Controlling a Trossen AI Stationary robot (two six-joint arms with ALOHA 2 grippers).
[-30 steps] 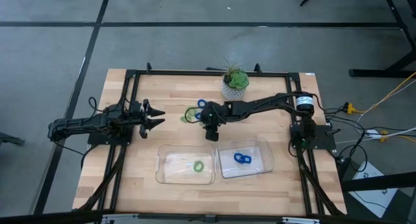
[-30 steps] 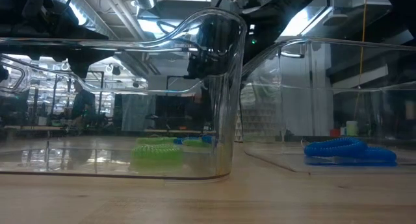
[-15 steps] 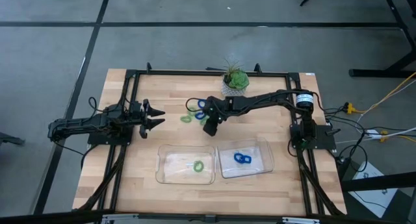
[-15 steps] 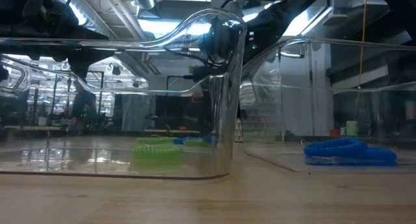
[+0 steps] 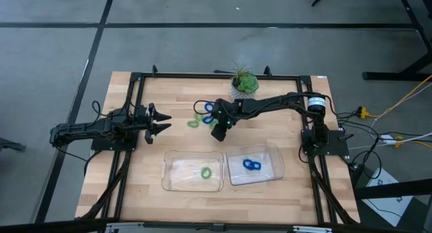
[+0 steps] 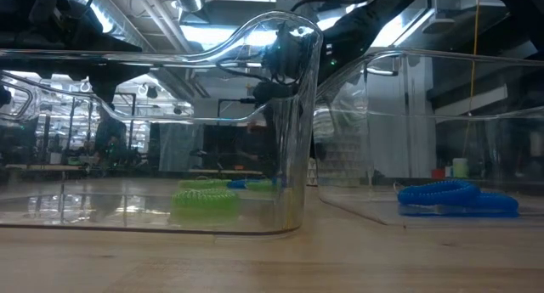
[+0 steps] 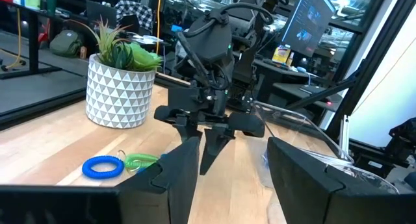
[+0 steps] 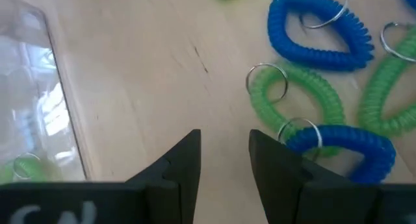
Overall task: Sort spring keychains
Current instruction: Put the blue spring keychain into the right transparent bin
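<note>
I am holding my right gripper point(image 5: 217, 130) above the wood table point(image 5: 135, 172), just beside the pile of loose spring keychains point(image 5: 201, 115) that is lying in front of the potted plant point(image 5: 244, 86). My right fingers point(image 8: 181, 160) are standing a little apart and nothing is between them. Near them a blue keychain point(image 8: 320, 30) is lying beside a green keychain point(image 8: 300, 94), and a second blue one point(image 8: 344, 152) is overlapping the green.

On the near side of the plant, the left clear tray point(image 5: 192, 172) is holding one green coil point(image 5: 206, 172) and the right clear tray point(image 5: 255, 165) is holding blue coils point(image 5: 251, 165).

My left gripper point(image 5: 160, 121) is waiting at the left of the plant, its fingers spread open and empty.

I am not finding any writing that I can read.
</note>
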